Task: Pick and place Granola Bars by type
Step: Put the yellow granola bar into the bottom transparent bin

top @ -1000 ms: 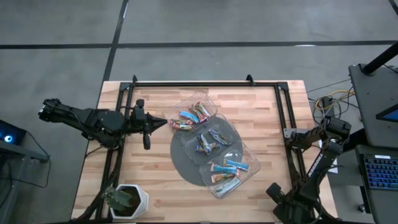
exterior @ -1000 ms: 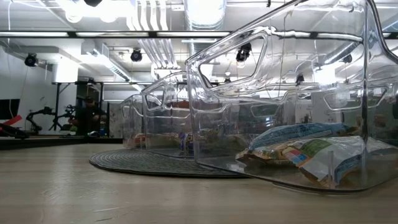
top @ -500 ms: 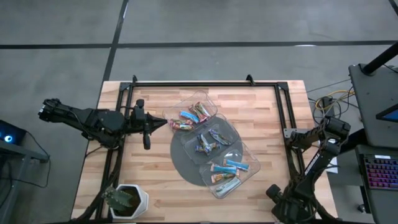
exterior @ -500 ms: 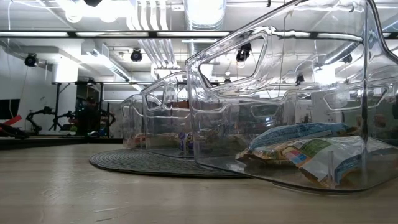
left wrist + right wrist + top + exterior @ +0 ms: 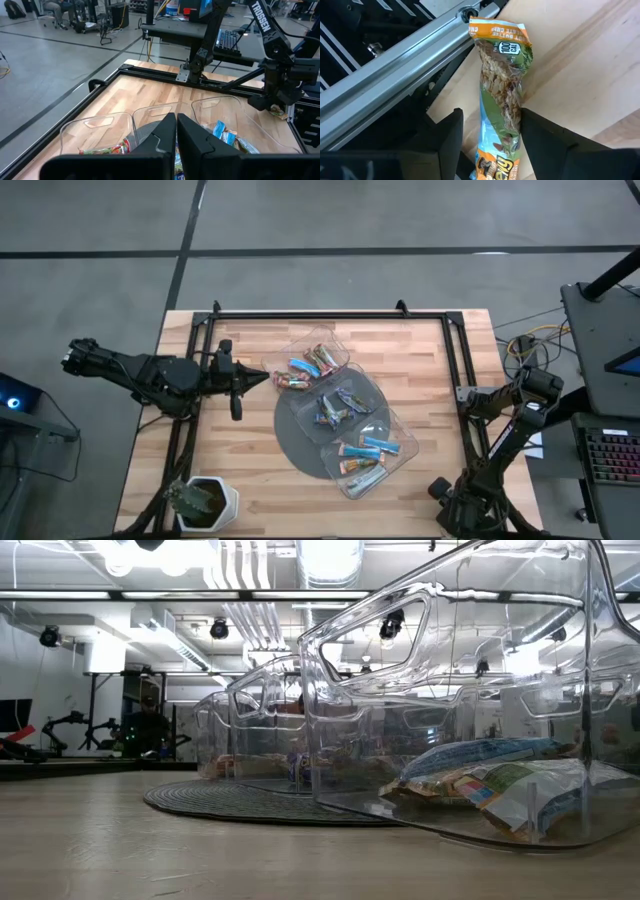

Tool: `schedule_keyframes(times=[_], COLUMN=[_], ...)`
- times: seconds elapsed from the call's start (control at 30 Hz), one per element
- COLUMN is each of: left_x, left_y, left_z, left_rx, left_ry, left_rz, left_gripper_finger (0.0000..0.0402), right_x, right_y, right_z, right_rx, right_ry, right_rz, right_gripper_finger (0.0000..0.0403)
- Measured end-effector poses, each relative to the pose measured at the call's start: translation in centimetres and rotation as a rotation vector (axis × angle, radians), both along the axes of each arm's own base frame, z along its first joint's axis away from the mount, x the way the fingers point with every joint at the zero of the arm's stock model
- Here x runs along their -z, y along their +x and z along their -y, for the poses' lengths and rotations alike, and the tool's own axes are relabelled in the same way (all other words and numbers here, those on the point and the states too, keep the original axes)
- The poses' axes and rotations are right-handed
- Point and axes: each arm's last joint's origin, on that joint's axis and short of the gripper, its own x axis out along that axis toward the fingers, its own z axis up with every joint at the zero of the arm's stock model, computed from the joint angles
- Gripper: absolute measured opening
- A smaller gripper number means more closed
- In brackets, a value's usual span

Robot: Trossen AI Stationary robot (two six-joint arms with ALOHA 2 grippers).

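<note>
Right gripper [image 5: 487,132] sits low at the table's right edge, beside the metal rail [image 5: 395,70], fingers apart on either side of 1 granola bar [image 5: 502,90] with an orange-green wrapper; the bar lies on the wood between them, and I can't tell if the pads touch it yet

Left gripper [image 5: 176,131] is clenched, holding nothing, hanging over the table's left side and pointing at the trays

3 clear trays [image 5: 322,351] run diagonally across the grey disc [image 5: 300,450] at table centre, each holding several more wrapped bars [image 5: 368,447]. Potted plant [image 5: 200,502] stands at the near-left corner
</note>
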Motion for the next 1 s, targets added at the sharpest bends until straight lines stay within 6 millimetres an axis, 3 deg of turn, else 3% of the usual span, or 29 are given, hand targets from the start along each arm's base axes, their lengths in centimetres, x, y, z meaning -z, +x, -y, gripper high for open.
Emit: schedule_keyframes(times=[0.33, 0.77, 1.0], left_x=[0.0, 0.0, 0.0], left_y=[0.0, 0.0, 0.0], left_z=[0.0, 0.0, 0.0], left_rx=[0.000, 0.000, 0.000], left_ry=[0.000, 0.000, 0.000], left_rz=[0.000, 0.000, 0.000], left_gripper_finger=[0.0000, 0.0000, 0.0000], right_x=[0.5, 0.6, 0.6], right_y=[-0.1, 0.8, 1.2], right_z=[0.3, 0.8, 1.3], right_rx=[0.002, 0.030, 0.041], right_ry=[0.000, -0.012, -0.039], right_rz=[0.001, 0.000, -0.015], right_gripper_finger=[0.0149, 0.0061, 0.0052])
